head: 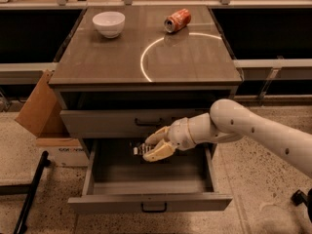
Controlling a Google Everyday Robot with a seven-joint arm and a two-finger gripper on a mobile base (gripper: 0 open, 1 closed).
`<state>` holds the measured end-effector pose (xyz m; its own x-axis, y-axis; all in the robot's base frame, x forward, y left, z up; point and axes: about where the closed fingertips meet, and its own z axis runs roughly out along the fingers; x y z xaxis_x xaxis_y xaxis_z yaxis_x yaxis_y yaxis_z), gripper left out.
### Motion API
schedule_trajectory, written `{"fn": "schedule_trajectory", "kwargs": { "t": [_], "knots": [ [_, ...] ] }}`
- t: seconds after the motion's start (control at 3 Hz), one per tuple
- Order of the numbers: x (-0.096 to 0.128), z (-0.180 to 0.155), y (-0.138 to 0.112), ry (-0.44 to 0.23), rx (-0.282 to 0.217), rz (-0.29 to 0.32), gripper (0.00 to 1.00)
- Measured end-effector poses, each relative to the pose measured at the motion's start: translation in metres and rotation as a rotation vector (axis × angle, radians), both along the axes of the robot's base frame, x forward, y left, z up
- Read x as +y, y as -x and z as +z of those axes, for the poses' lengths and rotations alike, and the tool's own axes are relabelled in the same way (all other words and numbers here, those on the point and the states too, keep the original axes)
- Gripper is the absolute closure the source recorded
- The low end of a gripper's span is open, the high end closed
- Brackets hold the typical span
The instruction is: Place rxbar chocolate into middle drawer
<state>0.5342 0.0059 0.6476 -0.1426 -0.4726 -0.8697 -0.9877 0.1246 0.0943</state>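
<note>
hand [148, 149] above open middle drawer [146, 202], gripping rxbar chocolate [138, 149], bar jutting left from its tips

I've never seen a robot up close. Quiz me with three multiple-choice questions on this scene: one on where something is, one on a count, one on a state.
1. Where is the gripper?
A) resting on the floor
B) above the open middle drawer
C) behind the cabinet

2. How many things lie on the cabinet top?
A) two
B) four
C) none

3. The soda can is
A) standing upright
B) lying on its side
C) held in the jaws

Answers:
1 B: the gripper, jaws closed on the rxbar chocolate, hangs over the pulled-out drawer.
2 A: only the white bowl and the soda can are there.
3 B: its round end faces sideways, not up.
</note>
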Motion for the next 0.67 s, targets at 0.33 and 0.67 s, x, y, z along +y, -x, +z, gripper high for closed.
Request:
{"fn": "schedule_trajectory", "kwargs": {
  "t": [0.33, 0.67],
  "knots": [
    [0.003, -0.025, -0.001, 0.029, 0.011, -0.024, 1.0],
    [0.003, -0.062, 0.003, 0.06, -0.016, -0.089, 1.0]
  ]
}}
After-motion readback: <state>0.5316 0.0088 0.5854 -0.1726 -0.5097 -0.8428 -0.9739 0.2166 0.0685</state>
